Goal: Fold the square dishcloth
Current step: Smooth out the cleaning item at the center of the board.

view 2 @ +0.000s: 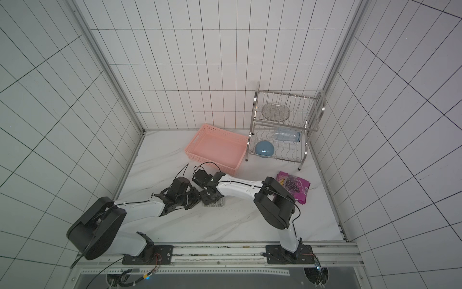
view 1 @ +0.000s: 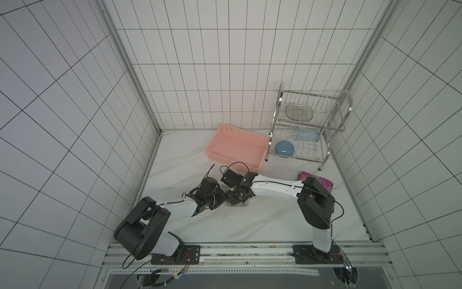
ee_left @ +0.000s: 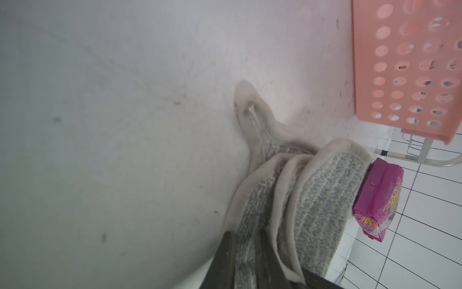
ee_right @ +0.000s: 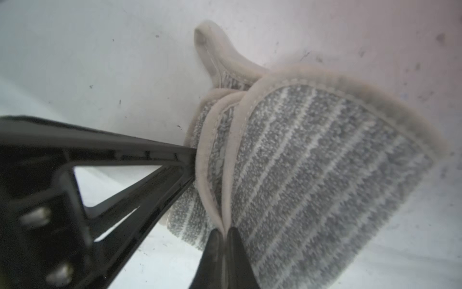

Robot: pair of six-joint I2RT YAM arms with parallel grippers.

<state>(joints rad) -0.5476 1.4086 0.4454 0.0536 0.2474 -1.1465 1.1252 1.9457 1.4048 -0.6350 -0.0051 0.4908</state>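
You have the square dishcloth (ee_right: 312,175) doubled over near the pink basket (view 1: 235,163), left gripper (ee_left: 245,235) open at its edge and right gripper (ee_right: 224,230) pinching its hems; likely only flattening and release remain

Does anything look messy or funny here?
Yes. The square dishcloth is bunched in uneven layers, pinched by the right pincer. A see-through cup lies on its side in the rack, and the tabletop has dark specks.
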